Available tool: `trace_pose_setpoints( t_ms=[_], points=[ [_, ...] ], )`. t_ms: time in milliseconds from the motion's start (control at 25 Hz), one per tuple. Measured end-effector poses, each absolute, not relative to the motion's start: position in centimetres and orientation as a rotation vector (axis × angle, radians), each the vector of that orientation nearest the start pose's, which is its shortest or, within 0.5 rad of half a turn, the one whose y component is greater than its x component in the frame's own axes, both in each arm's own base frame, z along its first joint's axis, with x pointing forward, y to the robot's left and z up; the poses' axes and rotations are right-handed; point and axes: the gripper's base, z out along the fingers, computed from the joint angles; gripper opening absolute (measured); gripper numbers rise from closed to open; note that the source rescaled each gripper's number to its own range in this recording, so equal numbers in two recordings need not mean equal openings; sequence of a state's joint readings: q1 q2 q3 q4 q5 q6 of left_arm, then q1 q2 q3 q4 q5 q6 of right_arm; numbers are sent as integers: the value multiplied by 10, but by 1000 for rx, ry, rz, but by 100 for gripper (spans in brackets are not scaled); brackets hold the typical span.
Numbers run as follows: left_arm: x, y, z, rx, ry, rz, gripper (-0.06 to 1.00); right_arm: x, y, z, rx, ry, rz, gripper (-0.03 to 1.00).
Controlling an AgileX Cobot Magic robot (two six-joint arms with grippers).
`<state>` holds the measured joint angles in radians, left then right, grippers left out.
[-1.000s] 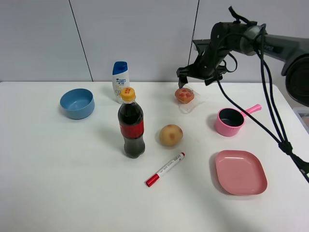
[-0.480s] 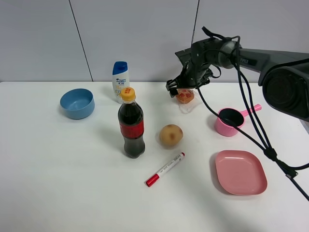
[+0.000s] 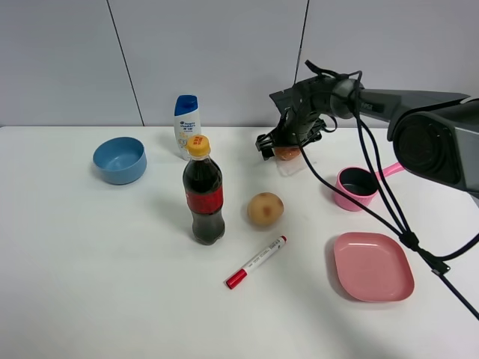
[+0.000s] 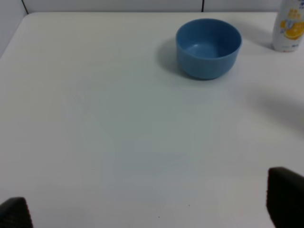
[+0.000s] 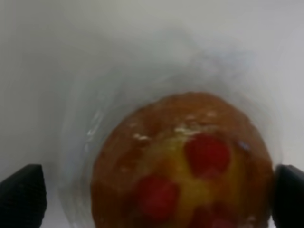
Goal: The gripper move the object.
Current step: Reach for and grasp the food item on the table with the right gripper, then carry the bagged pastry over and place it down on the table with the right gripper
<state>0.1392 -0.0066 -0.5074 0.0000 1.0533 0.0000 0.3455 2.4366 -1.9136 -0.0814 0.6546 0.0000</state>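
Golden-orange pastry framed by the right gripper at the far side of the table.

Sealed in a clear crinkly wrapper and dotted with red, the pastry lies near the wall, behind the potato and between the shampoo bottle and the pink pot. The right gripper sits low over it, jaws spread, with a finger on each side. In the blurred wrist view one finger stands clear of the wrapper, and the other seems right against it, though I cannot tell whether it touches. The left gripper hangs above the tabletop with its jaws wide apart, and the blue bowl stands ahead of it. A cola bottle stands upright just left of the potato. A red marker lies in front of the potato, and a pink plate sits at the right front.
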Motion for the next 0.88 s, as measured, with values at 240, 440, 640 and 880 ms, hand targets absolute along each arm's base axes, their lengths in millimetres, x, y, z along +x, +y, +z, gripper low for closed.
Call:
trace_pose_setpoints(
  t_ms=[240, 440, 640, 880],
  points=[
    [-6, -1, 280, -141, 2019, 88, 100, 492, 173, 111, -485, 2576, 45, 84],
    [-6, -1, 280, -141, 2019, 88, 100, 493, 172, 111, -487, 2572, 33, 47],
    [-6, -1, 280, -141, 2019, 88, 100, 493, 171, 111, -487, 2578, 23, 0],
    [-6, -1, 280, -141, 2019, 88, 100, 491, 170, 111, -491, 2604, 14, 0]
  ],
)
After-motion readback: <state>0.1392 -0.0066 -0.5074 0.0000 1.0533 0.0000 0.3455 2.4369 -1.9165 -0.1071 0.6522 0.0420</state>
